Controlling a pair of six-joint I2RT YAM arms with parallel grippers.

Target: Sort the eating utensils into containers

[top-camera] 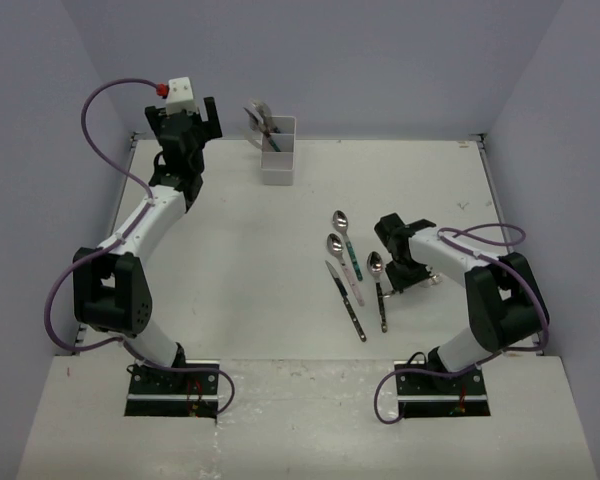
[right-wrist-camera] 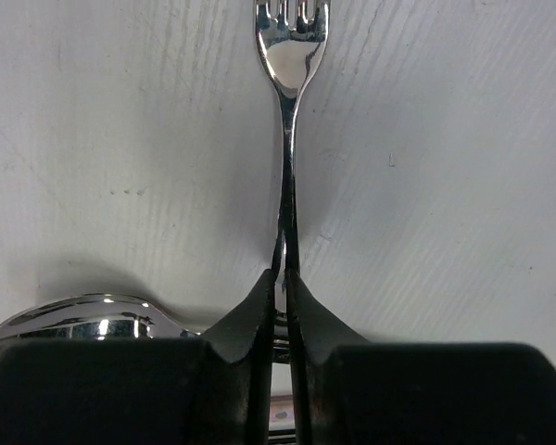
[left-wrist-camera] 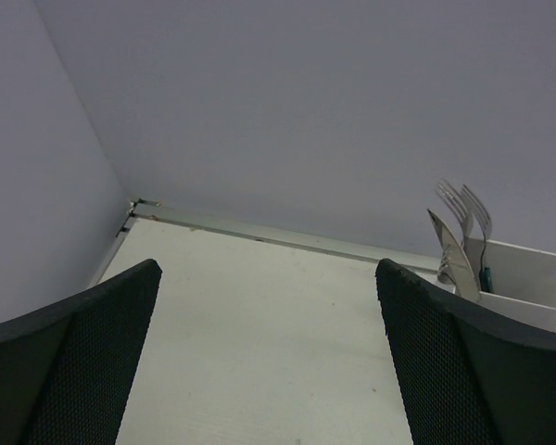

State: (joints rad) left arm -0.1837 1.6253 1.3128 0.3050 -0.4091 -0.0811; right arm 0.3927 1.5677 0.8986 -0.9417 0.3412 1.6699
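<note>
- The right jaws are pinched shut on the slim stem of a fork. Its tines point away from the wrist, low over the table. Whether it has left the surface I cannot tell.
- A spoon bowl lies just beside those jaws, so a straight lift with no sideways drag looks wisest.
- The grip is narrow and edge-on. The fork may swivel, so a slow carry seems best.
- Unsorted pieces lie just left: a black-handled spoon, a black-handled knife, a pink-handled spoon and a teal-handled spoon.
- The holder stands well apart at the far edge, with forks and a knife blade upright inside. The held fork should probably be turned head-up and lowered in beside those forks.
- The left jaws gape wide and hold nothing. They hang near the holder's left without touching it, so the approach should keep clear of them.
</note>
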